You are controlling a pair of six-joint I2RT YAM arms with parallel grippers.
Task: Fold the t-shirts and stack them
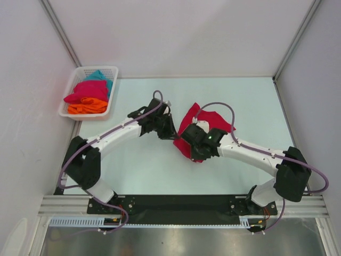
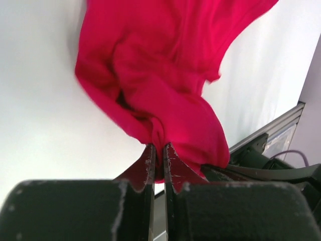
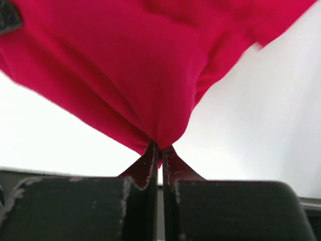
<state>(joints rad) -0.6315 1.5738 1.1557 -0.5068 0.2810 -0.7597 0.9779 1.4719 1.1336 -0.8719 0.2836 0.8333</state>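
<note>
My left hand point(image 2: 159, 150) was clamped on a bunched fold of the crimson t-shirt point(image 2: 160, 65); my right hand point(image 3: 160, 150) gripped another edge of it over the bench point(image 1: 240, 96).

T-shirts, 4.
No. 1: crimson t-shirt point(image 1: 210, 118), crumpled, unfolded, at centre of table point(image 1: 256, 106); its 7 o'clock edge is pinched in left gripper point(image 2: 158, 150) and right gripper point(image 3: 159, 150).
Nos. 2–4: teal t-shirt point(image 1: 99, 76), crimson-pink t-shirt point(image 1: 88, 90), orange t-shirt point(image 1: 88, 108), bunched in basket point(image 1: 69, 113) at 10 o'clock, pink between the other 2.
</note>
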